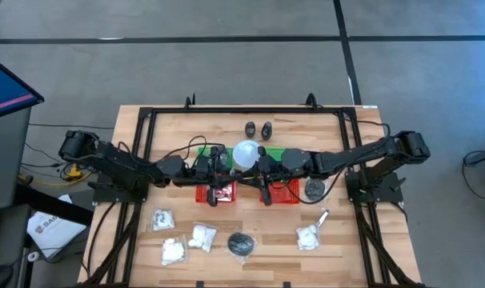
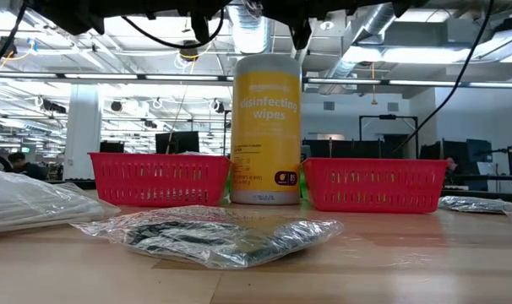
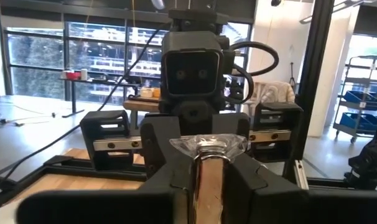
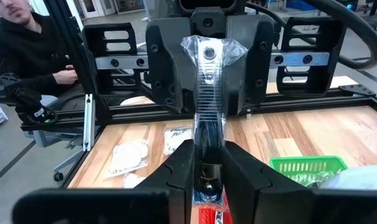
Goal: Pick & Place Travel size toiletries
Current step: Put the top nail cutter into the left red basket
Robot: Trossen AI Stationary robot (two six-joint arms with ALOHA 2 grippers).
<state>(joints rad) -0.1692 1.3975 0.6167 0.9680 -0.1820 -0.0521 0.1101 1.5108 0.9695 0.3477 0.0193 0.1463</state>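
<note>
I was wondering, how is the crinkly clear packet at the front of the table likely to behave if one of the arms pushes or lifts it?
The clear packet looks floppy: its film is wrinkled and sags flat on the table, so it would probably bend when lifted. The glossy wrap may slip. It probably would not roll, lying low and wide.

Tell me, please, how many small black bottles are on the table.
2. One black bottle sits near the table's back edge, and the second black bottle is right beside it, on the right arm's side. Others may be hidden beneath the arms.
</note>
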